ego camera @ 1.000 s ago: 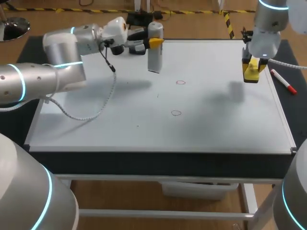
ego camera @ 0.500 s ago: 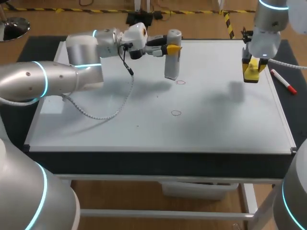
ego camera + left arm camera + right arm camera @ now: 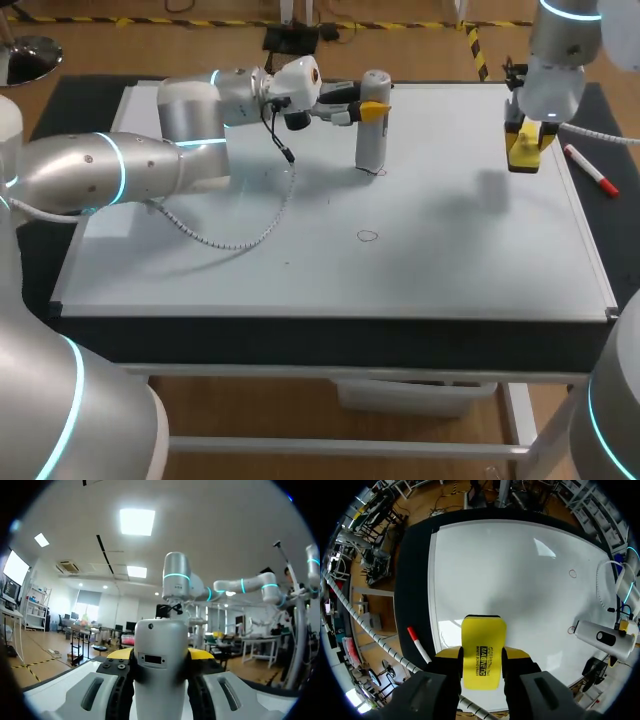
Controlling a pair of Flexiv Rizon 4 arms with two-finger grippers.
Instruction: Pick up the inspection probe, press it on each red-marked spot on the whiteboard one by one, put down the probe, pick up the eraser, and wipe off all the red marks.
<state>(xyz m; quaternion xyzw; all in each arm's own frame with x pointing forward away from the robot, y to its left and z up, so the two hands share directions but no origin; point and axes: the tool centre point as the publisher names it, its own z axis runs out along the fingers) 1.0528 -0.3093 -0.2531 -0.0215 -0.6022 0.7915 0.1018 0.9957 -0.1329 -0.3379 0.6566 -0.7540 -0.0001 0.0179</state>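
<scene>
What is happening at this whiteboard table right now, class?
The left gripper holds the inspection probe upright, its lower end down at the far red mark on the whiteboard. The near red mark is untouched. The right gripper holds the eraser above the board's right side. A red marker lies beside the board.

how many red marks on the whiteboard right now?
2. One red mark mid-board, clear of everything; the other at the probe's tip, partly covered. The left arm may hide more.
</scene>
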